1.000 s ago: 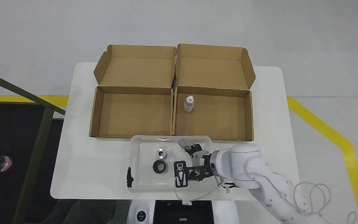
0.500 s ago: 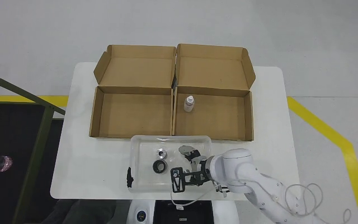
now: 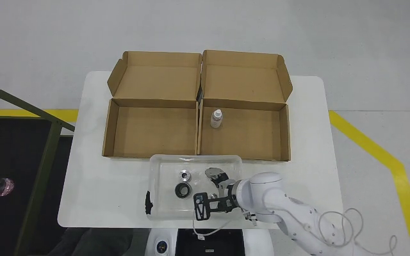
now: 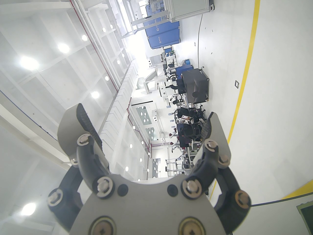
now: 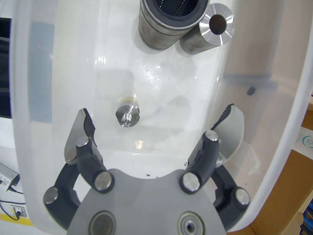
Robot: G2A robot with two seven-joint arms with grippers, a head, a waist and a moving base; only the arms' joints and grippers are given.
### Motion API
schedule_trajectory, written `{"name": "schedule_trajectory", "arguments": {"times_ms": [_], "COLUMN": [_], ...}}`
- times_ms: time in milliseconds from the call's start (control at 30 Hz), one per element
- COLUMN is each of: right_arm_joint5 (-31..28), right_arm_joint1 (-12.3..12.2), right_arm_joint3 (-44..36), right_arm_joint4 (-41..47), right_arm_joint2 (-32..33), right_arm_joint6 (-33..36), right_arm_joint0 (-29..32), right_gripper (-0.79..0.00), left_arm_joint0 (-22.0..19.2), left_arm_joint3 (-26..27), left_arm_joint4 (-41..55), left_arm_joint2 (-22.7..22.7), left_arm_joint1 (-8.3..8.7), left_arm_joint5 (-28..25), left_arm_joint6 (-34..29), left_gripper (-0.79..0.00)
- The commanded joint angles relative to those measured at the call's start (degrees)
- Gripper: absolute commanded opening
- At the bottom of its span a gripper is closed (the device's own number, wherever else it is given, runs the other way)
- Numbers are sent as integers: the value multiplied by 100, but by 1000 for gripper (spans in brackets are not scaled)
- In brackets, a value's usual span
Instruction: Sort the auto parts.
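Right claw [image 5: 156, 111] spread, bearing [image 5: 171, 15] cropped, possibly a bolt [image 5: 127, 116]

Top view: camera sits above the arms and looks down on the white table [image 3: 307, 128]. The whole tabletop is in frame, with the robot's side at 6 o'clock and the cardboard boxes [image 3: 154, 131] toward 12.

Right wrist view: camera sits behind the right gripper [image 5: 156, 113], aimed into the clear bin [image 5: 31, 74], well above its floor.

Shared with the top view: that bin, at 6 o'clock on the table, and the large bearing [image 5: 171, 13] in it.

Left wrist view: camera sits behind the left gripper [image 4: 145, 113], turned outward to a distant hall with ceiling lights and a yellow floor line [image 4: 244, 74].
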State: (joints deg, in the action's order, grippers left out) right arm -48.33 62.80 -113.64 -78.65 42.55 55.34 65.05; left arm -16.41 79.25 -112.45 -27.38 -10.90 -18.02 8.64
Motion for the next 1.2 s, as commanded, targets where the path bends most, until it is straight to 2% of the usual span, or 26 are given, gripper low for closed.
{"name": "schedule_trajectory", "arguments": {"times_ms": [0, 100, 233, 433, 667, 867, 1167], "right_arm_joint5": [22, 28, 35, 15, -14, -46, -82], "right_arm_joint1": [5, 6, 2, -2, -12, -15, 7], "right_arm_joint3": [35, 89, 101, 121, 36, -82, -74], "right_arm_joint4": [-11, -26, -24, -10, 72, 291, 327], "right_arm_joint2": [-34, -70, -97, -150, -246, -184, -91], "right_arm_joint6": [4, 30, 40, 73, 48, -141, -919], "right_arm_joint0": [-8, -11, -2, 1, -74, -179, -365], "right_gripper": [-58, -163, -376, -483, -785, -785, -785], "left_arm_joint0": [0, 0, 0, 0, 0, 0, 0], "left_arm_joint3": [0, 0, 0, 0, 0, 0, 0], "left_arm_joint4": [0, 0, 0, 0, 0, 0, 0], "left_arm_joint2": [0, 0, 0, 0, 0, 0, 0], "left_arm_joint1": [0, 0, 0, 0, 0, 0, 0], "left_arm_joint5": [0, 0, 0, 0, 0, 0, 0], "left_arm_joint6": [0, 0, 0, 0, 0, 0, 0], "left_gripper": [0, 0, 0, 0, 0, 0, 0]}}
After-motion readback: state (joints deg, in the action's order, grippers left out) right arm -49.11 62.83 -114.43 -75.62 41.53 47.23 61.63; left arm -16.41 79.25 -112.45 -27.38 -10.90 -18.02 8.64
